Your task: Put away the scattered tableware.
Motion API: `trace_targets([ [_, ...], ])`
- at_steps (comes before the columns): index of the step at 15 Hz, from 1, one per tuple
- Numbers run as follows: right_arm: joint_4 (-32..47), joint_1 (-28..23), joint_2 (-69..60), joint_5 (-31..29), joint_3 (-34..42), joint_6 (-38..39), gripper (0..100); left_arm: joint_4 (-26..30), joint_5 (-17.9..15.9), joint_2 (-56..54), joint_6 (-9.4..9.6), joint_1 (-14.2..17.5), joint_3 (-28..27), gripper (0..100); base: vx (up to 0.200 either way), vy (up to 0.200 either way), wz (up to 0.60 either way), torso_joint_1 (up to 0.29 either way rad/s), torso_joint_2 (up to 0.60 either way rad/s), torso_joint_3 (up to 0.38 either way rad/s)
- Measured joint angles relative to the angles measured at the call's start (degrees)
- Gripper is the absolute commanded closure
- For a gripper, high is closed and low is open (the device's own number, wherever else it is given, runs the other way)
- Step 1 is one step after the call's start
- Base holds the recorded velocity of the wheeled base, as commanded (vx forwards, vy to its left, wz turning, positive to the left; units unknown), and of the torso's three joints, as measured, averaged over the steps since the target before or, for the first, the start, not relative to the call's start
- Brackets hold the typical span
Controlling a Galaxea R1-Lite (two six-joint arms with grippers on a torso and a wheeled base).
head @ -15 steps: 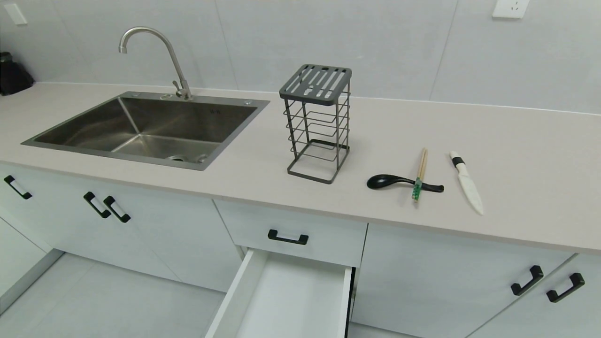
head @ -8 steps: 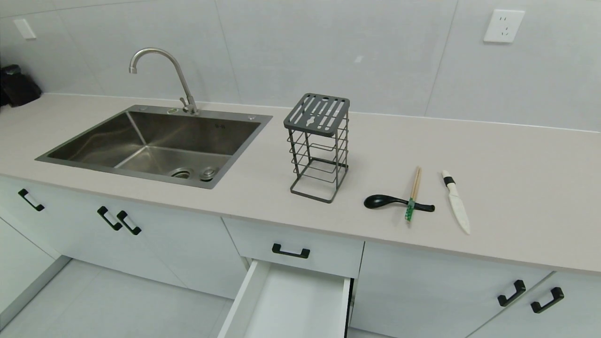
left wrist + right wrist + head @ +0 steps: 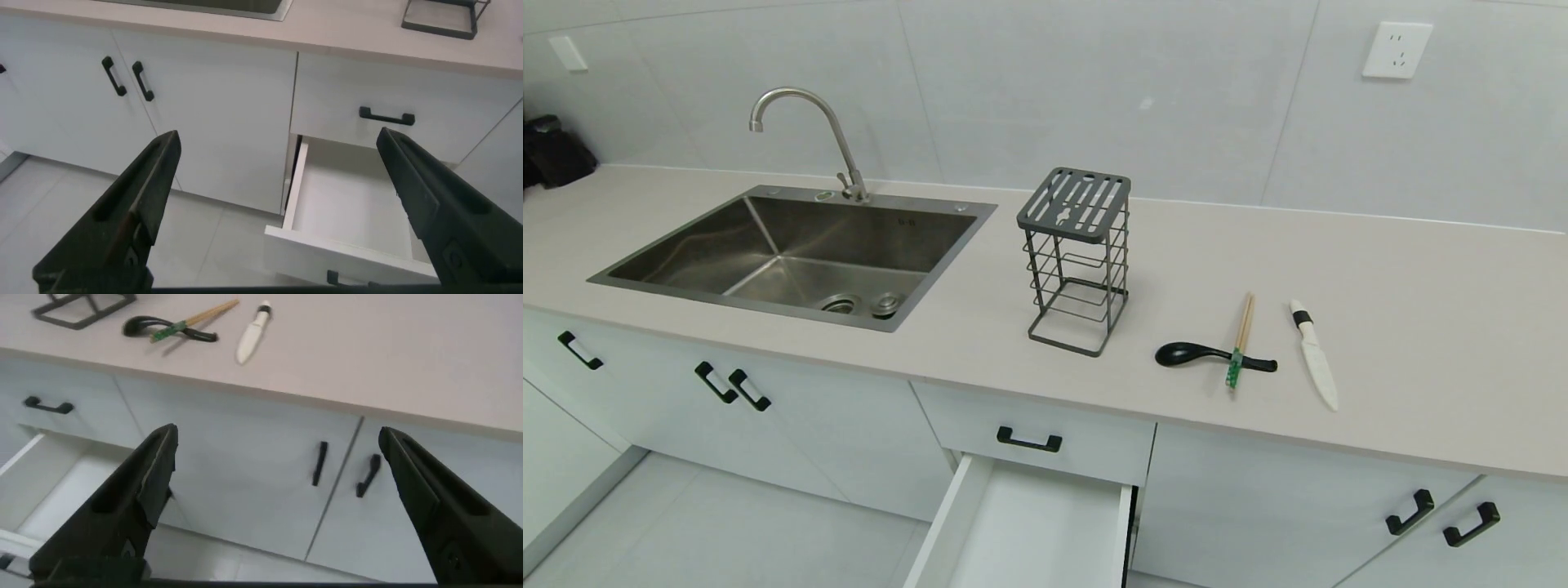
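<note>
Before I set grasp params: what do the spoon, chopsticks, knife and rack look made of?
Spoon: uniform black with a slight sheen, probably plastic or melamine.
Chopsticks: matte tan shafts, likely wood or bamboo, with green patterned ends.
Knife: matte white with a black band, either ceramic or a plastic sheath; can't tell which.
Rack: thin dark-grey wire with a slotted top, likely matte coated metal.

— What is counted on the counter [image 3: 1421, 327]?
— One spoon [image 3: 1205, 354], one pair of chopsticks [image 3: 1241, 336], one knife [image 3: 1313, 353] and one wire rack [image 3: 1076, 261] are counted.
— And elsewhere?
— One sink [image 3: 768, 220], one open drawer [image 3: 1037, 531] and six black handles [image 3: 1029, 439] are seen.
</note>
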Motion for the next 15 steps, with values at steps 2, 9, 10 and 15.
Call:
trace_targets([
  [2,-4.6,0.0,0.0,4.7,0.0,-3.4,0,0.0,0.4,0.0,-0.51,0.0,0.0,0,0.2,0.0,0.0,0.005,0.0,0.007],
  [9,-2.2,0.4,4.6,16.8,-4.3,-3.4,0,0.0,0.4,0.0,-0.68,0.0,0.0,0,0.0,0.0,0.0,0.0,0.0,0.0],
  [10,-2.2,0.9,7.7,17.1,-6.6,-3.5,0,-0.1,0.4,0.0,-0.84,0.0,0.0,0,0.0,0.0,0.0,0.0,0.0,0.0],
  [15,-2.8,6.4,27.4,17.5,-18.2,-3.8,0,-0.1,0.4,0.0,-0.98,0.0,0.0,0,0.0,0.0,0.0,0.0,0.0,0.0],
])
